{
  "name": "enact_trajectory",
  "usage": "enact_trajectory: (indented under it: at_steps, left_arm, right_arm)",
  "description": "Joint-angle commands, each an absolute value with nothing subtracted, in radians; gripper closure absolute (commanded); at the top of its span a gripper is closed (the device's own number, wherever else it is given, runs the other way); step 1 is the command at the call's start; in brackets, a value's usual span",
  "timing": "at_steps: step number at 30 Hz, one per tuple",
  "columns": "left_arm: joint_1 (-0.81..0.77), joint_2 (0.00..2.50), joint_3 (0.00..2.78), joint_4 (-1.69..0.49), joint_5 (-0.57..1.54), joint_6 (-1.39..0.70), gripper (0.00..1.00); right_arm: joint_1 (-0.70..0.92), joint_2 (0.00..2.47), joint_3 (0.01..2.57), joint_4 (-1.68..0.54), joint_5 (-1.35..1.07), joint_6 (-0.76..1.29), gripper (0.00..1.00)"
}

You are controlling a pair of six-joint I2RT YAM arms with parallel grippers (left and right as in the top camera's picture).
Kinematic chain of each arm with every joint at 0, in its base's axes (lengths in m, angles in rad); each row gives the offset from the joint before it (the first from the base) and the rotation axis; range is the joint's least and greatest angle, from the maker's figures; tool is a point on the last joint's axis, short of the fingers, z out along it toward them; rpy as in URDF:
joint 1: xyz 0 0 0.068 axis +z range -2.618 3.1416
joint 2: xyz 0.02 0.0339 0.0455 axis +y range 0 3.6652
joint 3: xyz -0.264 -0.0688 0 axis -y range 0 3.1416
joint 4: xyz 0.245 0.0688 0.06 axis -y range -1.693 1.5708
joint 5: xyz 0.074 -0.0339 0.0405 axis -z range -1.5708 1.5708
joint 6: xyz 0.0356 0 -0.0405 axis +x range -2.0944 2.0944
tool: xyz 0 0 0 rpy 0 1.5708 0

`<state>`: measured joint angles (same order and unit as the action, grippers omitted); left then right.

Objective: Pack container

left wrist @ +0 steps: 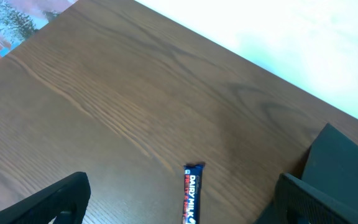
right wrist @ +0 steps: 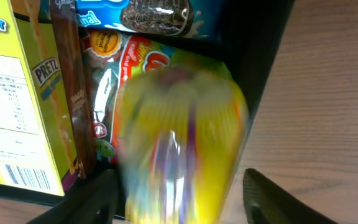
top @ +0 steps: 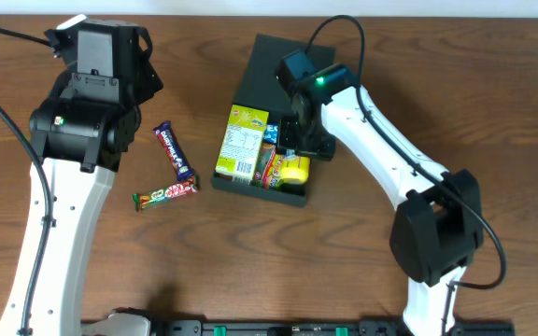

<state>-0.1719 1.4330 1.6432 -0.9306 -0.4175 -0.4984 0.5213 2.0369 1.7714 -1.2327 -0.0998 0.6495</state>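
Where the right gripper point(top: 299, 147) hangs over the dark teal-green rectangular matte container point(top: 260, 190) at mid-worktop point(top: 456, 56), its fingers point(right wrist: 272, 196) flank a blurred yellow tub point(right wrist: 179, 143), grip unclear; farther off, the left gripper point(left wrist: 179, 202) hovers spread wide by a blue-wrapped chocolate bar point(left wrist: 191, 190).

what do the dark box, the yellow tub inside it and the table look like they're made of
Container: matte dark teal, probably card or thin board; its surfaces look flat with no shine. Yellow tub: likely glossy plastic, judging by its bright sheen, though it is blurred. Table: brown wood grain with a satin finish; solid wood or laminate, cannot tell.
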Motion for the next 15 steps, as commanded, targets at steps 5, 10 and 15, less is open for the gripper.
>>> enact_trajectory:
  at_steps: [5, 10, 15]
  left_arm:
    - [-0.167, 1.438, 1.638, -0.930, -0.417, -0.501, 0.05]
    - [-0.167, 1.438, 1.638, -0.931, -0.418, -0.501, 0.04]
    - [-0.162, 1.482, 1.637, -1.000, -0.417, -0.504, 0.04]
  right_arm:
    - [0.533, 2.014, 1.765, -1.223, -0.101, 0.666, 0.12]
    - [0.496, 2.014, 1.781, -1.222, -0.063, 0.649, 0.12]
    - [0.410, 1.991, 1.848, -1.221, 0.018, 0.542, 0.08]
